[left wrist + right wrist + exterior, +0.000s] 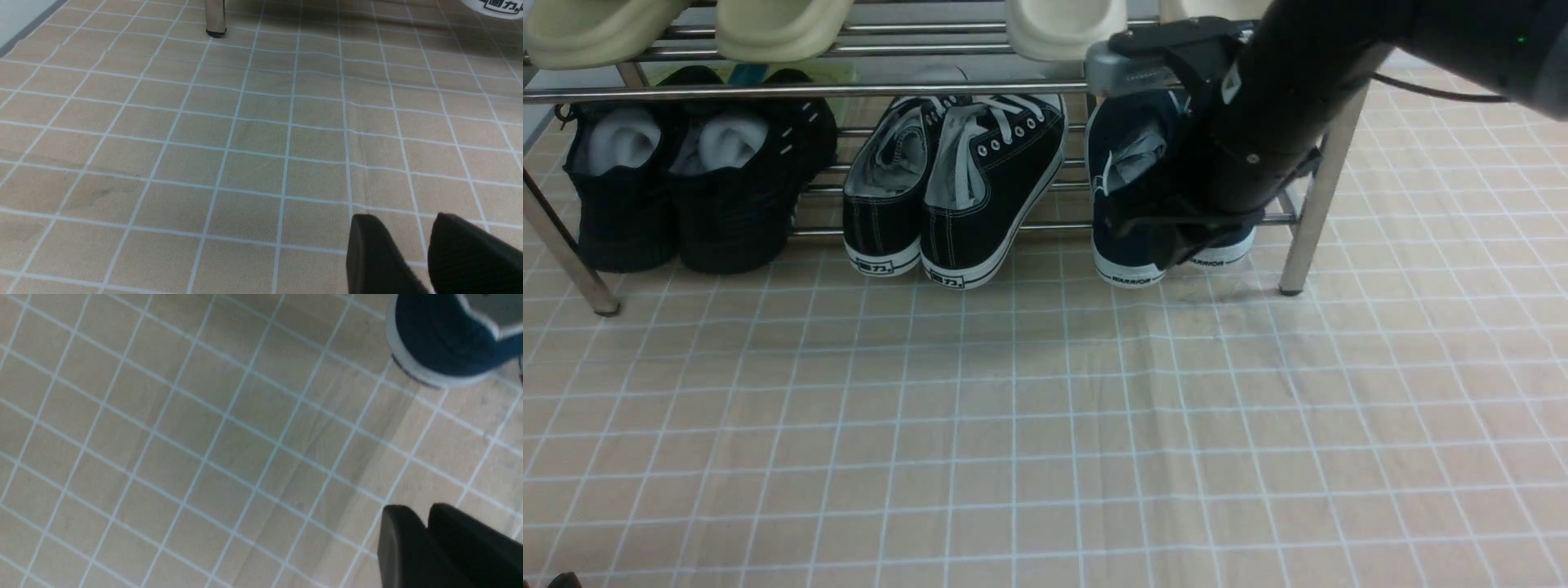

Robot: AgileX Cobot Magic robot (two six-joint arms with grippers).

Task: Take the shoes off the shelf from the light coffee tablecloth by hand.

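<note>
Front view: the shelf [809,90] runs across 12 o'clock and stands on the light coffee tablecloth [1013,425]. The shoes [1127,245] are at about 2 o'clock, at the right end of the lower tier, heels toward 6 o'clock with their white soles down at the cloth. "WARRIOR" reads on both heels. The right arm [1258,122] crosses in front of them and hides most of the right-hand shoe.

In its wrist view the right gripper [427,522] hangs over bare cloth, apart from one navy heel [441,339]. Its fingers [404,551] show only a thin seam between them and hold nothing. We can't tell whether they touch.

The left gripper [408,228] is over bare cloth near a shelf leg [215,18]. It is slightly parted, cloth showing between the fingers [376,253], and it holds nothing.

The black lace-ups [956,196] are at 11 o'clock, the all-black shoes [686,188] at 10, and the cream slippers [776,24] on the top tier.
</note>
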